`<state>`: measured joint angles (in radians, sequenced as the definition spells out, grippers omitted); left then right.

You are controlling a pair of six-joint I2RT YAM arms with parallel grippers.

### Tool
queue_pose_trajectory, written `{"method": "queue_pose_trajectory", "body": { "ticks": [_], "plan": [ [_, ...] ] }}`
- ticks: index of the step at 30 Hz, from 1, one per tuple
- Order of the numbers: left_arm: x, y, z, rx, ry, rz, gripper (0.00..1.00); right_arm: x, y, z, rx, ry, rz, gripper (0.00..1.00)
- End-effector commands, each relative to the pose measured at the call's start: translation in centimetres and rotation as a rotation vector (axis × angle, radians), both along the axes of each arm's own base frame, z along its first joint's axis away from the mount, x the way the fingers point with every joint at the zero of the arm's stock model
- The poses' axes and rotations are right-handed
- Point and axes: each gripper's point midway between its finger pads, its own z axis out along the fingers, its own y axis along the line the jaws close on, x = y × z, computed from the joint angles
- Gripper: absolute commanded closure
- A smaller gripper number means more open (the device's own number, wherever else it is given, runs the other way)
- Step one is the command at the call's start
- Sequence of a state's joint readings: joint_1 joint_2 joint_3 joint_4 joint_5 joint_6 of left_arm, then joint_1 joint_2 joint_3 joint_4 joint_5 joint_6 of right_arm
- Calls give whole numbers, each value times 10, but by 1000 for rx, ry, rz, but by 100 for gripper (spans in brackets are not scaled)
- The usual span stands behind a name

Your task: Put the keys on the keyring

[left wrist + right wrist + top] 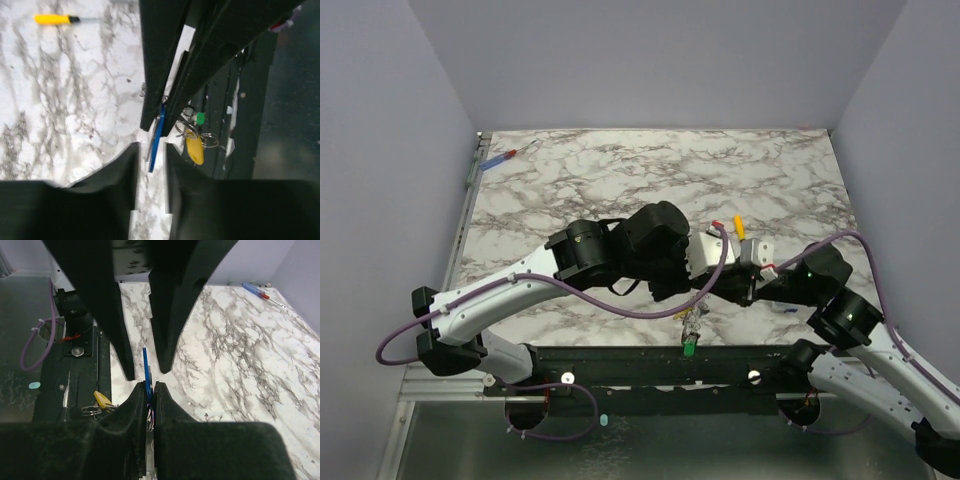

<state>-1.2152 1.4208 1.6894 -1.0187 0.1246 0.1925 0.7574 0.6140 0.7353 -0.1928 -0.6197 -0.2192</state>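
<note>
My right gripper [150, 385] is shut on a thin blue key tag [145, 369], held edge-on above the table's front edge. My left gripper [151, 146] is slightly open; its fingertips [134, 150] sit on either side of the tag's free end [156, 142] without touching it. A bunch with a yellow tag [194, 150], a green tag [200, 118] and thin silver rings [210, 140] hangs beside the grippers. I cannot tell which loop is the keyring. In the top view the bunch [692, 322] hangs below both grippers.
A yellow-handled screwdriver [55, 19] lies on the marble table [620, 180] and shows beside the arms in the top view [739, 228]. A blue-handled screwdriver [500, 158] lies at the far left corner. The black mounting rail [640, 365] runs along the front edge.
</note>
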Motion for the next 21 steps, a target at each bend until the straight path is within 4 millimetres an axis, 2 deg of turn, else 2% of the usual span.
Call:
{"method": "queue_pose_trajectory", "body": {
  "ticks": [1,3,4,6,9,10,11,13,17,21],
  "plan": [
    [-4,-5,49,-217,-52,-1,48,2,-3,22,89,-88,-22,99],
    [-7,-3,66,-293,-68,-12,34,3,-6,36,147,-105,-47,99],
    [-10,-2,74,-330,-72,-22,28,5,-9,49,200,-115,-77,99],
    [-13,1,92,-411,-91,-33,21,4,-15,73,319,-114,-108,99],
    [-12,6,121,-572,-152,-16,20,-3,-24,101,476,-113,-110,99],
    [-14,12,137,-658,-173,-7,19,-4,-27,107,523,-106,-115,99],
    [-15,11,143,-723,-178,-9,17,-6,-30,114,575,-101,-115,99],
    [-26,20,162,-876,-185,-36,11,-7,-38,127,682,-75,-120,99],
    [-36,26,183,-1071,-177,-57,8,-18,-52,154,895,-47,-58,99],
    [-42,20,191,-1195,-110,-78,14,-25,-58,168,994,-37,0,99]
  ]
}}
